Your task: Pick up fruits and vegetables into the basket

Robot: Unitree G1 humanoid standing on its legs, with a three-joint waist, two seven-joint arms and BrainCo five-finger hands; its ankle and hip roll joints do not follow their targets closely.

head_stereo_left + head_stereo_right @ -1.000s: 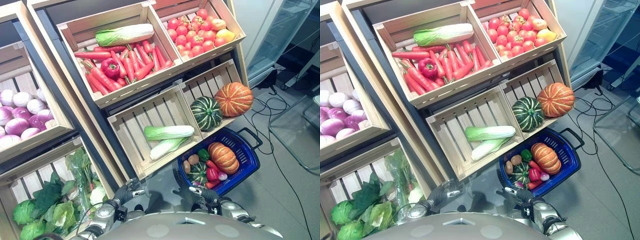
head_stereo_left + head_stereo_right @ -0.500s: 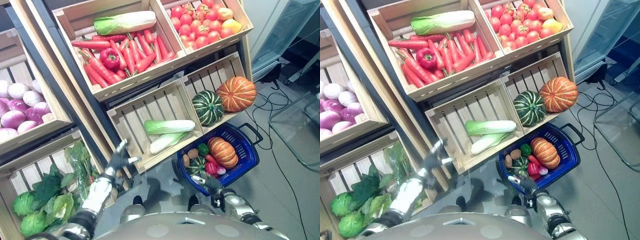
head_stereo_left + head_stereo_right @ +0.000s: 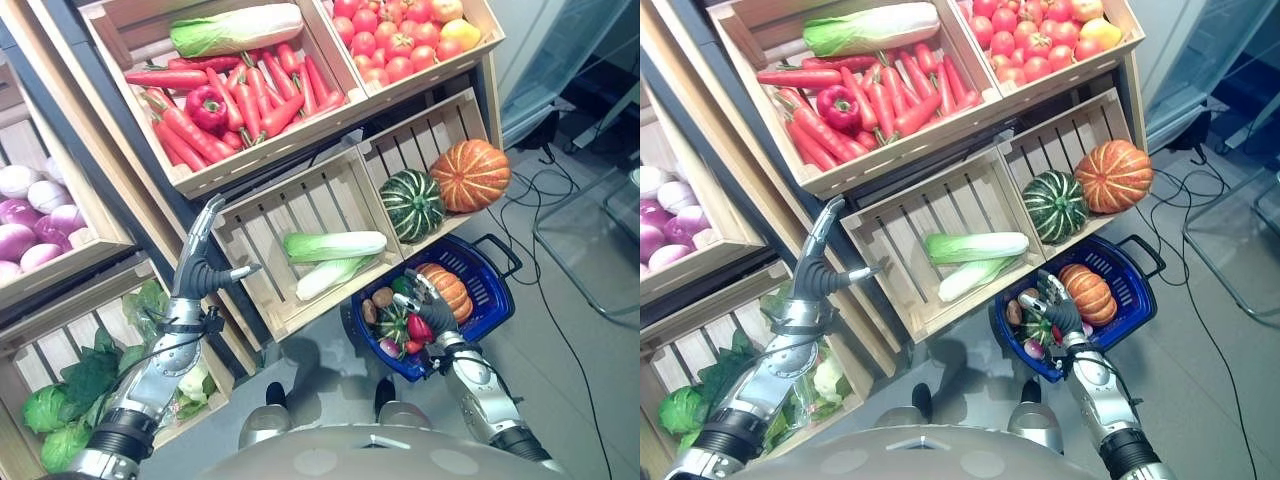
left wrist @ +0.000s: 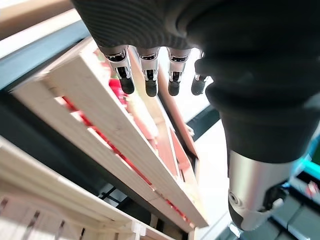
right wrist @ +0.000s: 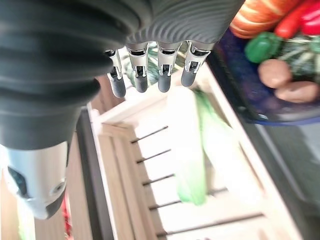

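Reaching up beside the carrot crate (image 3: 215, 165), the left hand (image 3: 203, 262) kept straight, released fingers, while the right hand (image 3: 432, 308) hovered empty, fingers relaxed, over the blue basket (image 3: 495, 300).

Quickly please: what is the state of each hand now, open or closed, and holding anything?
Left hand: open, fingers straight, holding nothing.
Right hand: open over the basket, holding nothing.

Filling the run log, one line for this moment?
left hand: open, raised by carrot crate | right hand: open, over basket | holding: nothing
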